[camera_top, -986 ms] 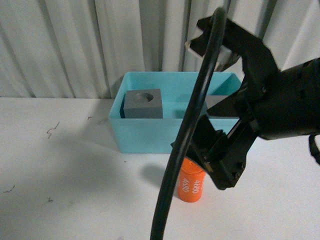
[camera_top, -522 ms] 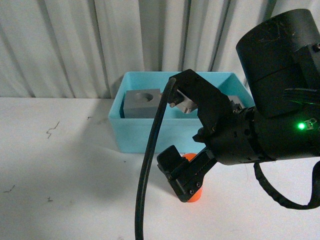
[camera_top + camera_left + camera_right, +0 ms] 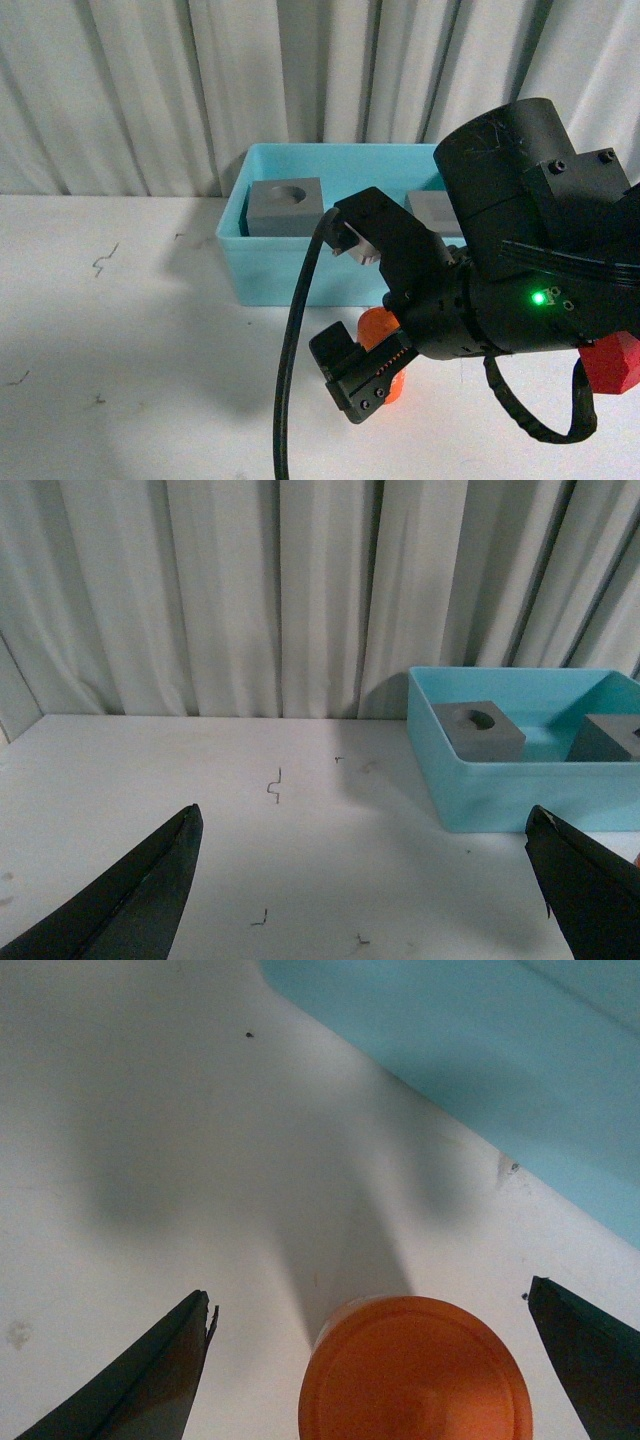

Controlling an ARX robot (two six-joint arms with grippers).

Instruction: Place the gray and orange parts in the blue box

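The blue box [image 3: 290, 272] stands at the back of the white table, and both gray cubes lie inside it. One cube has a round recess [image 3: 285, 207]; the other [image 3: 432, 210] is partly hidden by my right arm. The orange cylinder [image 3: 378, 328] stands upright on the table in front of the box. My right gripper [image 3: 352, 315] is open, one finger on each side of the cylinder. From the right wrist I look down on the cylinder's round top [image 3: 415, 1375], between the open right gripper [image 3: 370, 1298]. My left gripper [image 3: 365, 880] is open and empty, high over the table, facing the box [image 3: 500, 790].
Pleated white curtains close off the back. A thick black cable [image 3: 290, 370] hangs from my right arm in front of the cylinder. A red piece [image 3: 612, 362] shows at the right edge. Small dark marks [image 3: 275, 783] dot the tabletop left of the box.
My right arm has come down and turned. Its open jaws, earlier above the cylinder, now stand on either side of it. The cylinder and cubes have not moved.
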